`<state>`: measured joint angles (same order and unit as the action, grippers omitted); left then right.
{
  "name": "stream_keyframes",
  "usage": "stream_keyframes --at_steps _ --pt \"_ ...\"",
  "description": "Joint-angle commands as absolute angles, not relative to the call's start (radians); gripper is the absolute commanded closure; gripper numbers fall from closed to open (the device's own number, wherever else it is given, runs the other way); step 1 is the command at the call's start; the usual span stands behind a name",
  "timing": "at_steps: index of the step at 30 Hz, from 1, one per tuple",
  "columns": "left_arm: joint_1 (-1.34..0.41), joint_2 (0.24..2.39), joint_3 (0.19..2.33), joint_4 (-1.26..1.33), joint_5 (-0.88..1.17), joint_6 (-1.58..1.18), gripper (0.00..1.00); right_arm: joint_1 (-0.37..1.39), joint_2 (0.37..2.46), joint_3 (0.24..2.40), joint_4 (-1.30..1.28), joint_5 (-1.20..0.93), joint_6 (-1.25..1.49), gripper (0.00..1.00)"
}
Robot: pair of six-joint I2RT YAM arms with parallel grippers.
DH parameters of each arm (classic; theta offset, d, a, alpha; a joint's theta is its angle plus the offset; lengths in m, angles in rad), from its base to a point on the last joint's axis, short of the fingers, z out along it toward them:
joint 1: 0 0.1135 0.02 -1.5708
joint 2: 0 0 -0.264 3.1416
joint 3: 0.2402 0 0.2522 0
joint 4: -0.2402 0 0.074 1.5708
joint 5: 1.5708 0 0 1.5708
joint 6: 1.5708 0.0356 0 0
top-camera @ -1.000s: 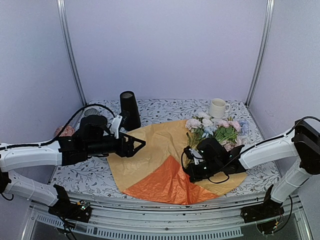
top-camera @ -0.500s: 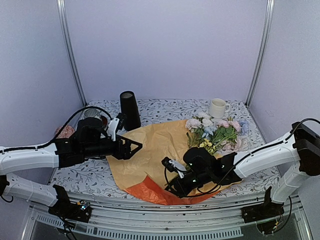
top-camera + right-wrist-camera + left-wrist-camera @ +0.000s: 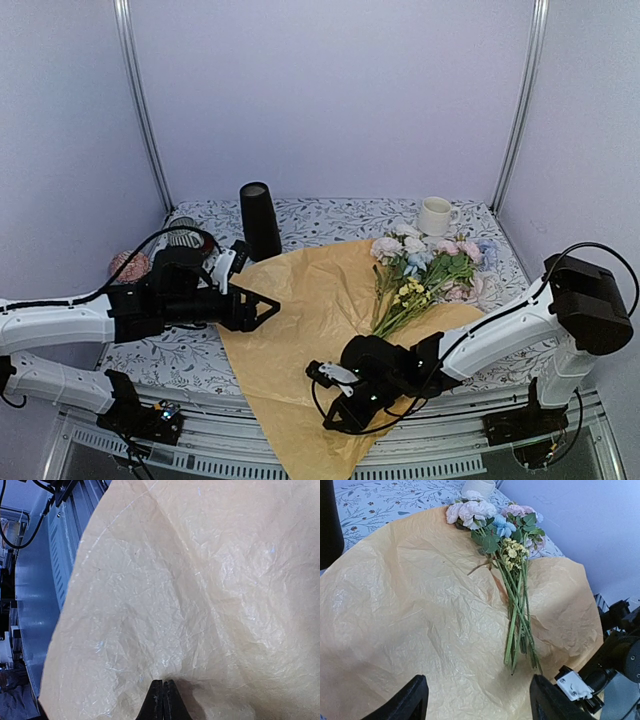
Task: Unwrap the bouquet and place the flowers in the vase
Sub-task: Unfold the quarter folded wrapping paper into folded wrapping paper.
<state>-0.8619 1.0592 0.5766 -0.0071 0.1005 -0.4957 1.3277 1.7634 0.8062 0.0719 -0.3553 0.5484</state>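
The bouquet lies unwrapped: its crinkly paper (image 3: 300, 310) is spread flat, tan side up, and its near corner hangs over the table's front edge. The flowers (image 3: 425, 268) lie loose on the paper's right part, blooms away from me, stems (image 3: 517, 625) pointing near. My right gripper (image 3: 333, 418) is shut on the paper's near part (image 3: 165, 595), which puckers at the closed tips (image 3: 163, 690). My left gripper (image 3: 480, 695) hovers open over the paper's left side, holding nothing. The black vase (image 3: 259, 220) stands upright at the back left, beyond the paper.
A white mug (image 3: 435, 215) stands at the back right behind the blooms. A small striped object on a red base (image 3: 185, 232) and a pink ball (image 3: 128, 265) sit at the far left. Walls close in three sides.
My right gripper has moved left and toward the front edge, dragging the paper with it. The orange flap has flattened out to tan, baring the stems. The left arm drew back slightly.
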Motion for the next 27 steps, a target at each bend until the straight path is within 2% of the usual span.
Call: stream_keyframes --at_steps 1,14,21,27 --pt "-0.878 1.053 0.550 -0.014 0.140 -0.520 0.28 1.333 1.794 0.826 0.041 -0.345 0.543 0.96" --pt "-1.026 0.964 0.349 0.105 0.260 -0.626 0.33 1.334 1.507 0.743 0.015 -0.176 0.566 0.96" --pt "-1.177 1.037 0.318 0.142 0.230 -0.674 0.34 1.333 1.386 0.569 0.087 -0.255 0.655 0.94" --pt "-1.229 1.125 0.315 0.147 0.206 -0.706 0.35 1.333 1.346 0.404 0.155 -0.290 0.764 0.94"
